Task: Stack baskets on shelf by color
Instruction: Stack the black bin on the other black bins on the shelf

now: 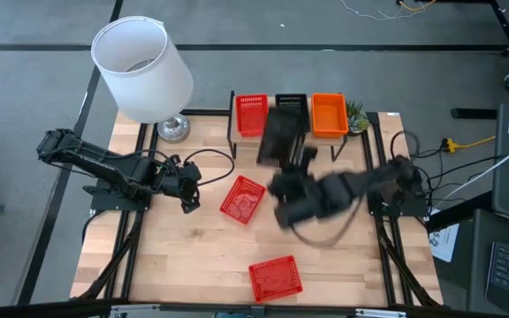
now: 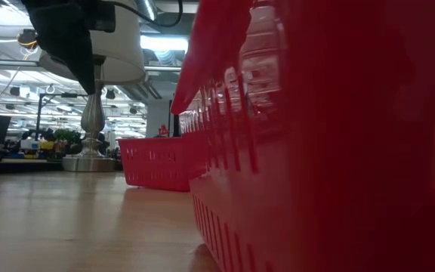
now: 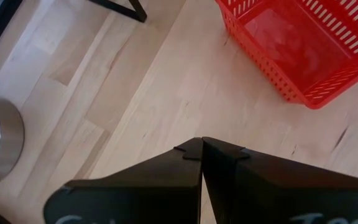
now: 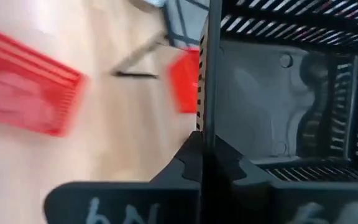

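High view, looking straight down: the shelf (image 1: 374, 124) runs along the bench's (image 1: 184, 256) twelve o'clock edge and carries a red basket (image 1: 251, 115), a black basket (image 1: 291, 102) and an orange basket (image 1: 329, 115) side by side. The right pincer (image 1: 283, 159) sits just toward six o'clock of the shelf, pinching a second black basket (image 1: 279, 138) by its wall; that basket is tilted and overlaps the shelf's front edge below the black one already there. A loose red basket (image 1: 242, 199) lies near the bench's middle, and another red basket (image 1: 276, 277) lies at six o'clock by the near edge. The left pincer (image 1: 189, 200) hovers at nine o'clock of the middle red basket, just apart from it. A white-shaded lamp (image 1: 143, 69) stands at eleven o'clock. Low view: a red basket wall (image 2: 331, 143) fills most of the scene at close range, with a further red basket (image 2: 155, 162) behind it and the lamp's metal base (image 2: 89, 162) beyond. Left wrist view: the left pincer's (image 3: 202, 144) fingers are pressed together over bare wood, with the red basket (image 3: 303, 50) ahead of them. Right wrist view: the right pincer (image 4: 202, 140) grips the thin wall of the black basket (image 4: 291, 93), with red baskets blurred beyond.
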Robot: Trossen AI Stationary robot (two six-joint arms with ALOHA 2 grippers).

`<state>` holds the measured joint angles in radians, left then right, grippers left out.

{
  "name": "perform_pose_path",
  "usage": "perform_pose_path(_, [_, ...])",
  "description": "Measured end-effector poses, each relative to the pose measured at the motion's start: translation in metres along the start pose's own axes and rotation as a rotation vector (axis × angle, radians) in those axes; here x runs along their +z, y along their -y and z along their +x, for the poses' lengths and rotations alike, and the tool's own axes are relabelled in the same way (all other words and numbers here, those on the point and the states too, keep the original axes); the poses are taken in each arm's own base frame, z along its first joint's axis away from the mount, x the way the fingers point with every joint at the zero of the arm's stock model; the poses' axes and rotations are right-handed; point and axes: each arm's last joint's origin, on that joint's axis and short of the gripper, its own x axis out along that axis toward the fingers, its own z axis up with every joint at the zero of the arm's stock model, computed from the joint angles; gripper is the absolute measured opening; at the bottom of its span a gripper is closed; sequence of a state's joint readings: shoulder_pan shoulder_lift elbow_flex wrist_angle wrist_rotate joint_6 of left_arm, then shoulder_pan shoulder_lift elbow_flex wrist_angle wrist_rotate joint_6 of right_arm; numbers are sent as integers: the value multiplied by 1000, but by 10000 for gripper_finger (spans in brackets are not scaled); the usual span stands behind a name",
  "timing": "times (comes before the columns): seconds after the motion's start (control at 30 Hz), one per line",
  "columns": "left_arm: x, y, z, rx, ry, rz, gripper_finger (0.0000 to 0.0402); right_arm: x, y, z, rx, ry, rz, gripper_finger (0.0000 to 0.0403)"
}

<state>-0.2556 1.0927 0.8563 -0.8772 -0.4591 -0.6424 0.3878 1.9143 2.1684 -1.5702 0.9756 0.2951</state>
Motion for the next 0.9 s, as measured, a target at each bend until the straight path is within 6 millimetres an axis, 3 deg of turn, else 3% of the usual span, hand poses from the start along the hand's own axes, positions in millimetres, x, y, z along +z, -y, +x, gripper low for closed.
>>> perform_pose_path(0.2, [0,0,0,0,0,55,0,-4,81,52,32,-145,-123,0])
perform_pose_path(0.37, [0,0,0,10,7,76,0,-23,121,104,302,-248,-217,0])
perform_pose_path(0.47, [1,-1,0,33,23,76,0,-34,129,132,408,-292,-190,0])
perform_pose_path(0.6, [1,-1,0,42,33,74,0,-47,129,159,414,-365,-190,0])
perform_pose_path(0.9, [1,-1,0,43,34,74,0,-59,123,176,506,-394,-222,0])
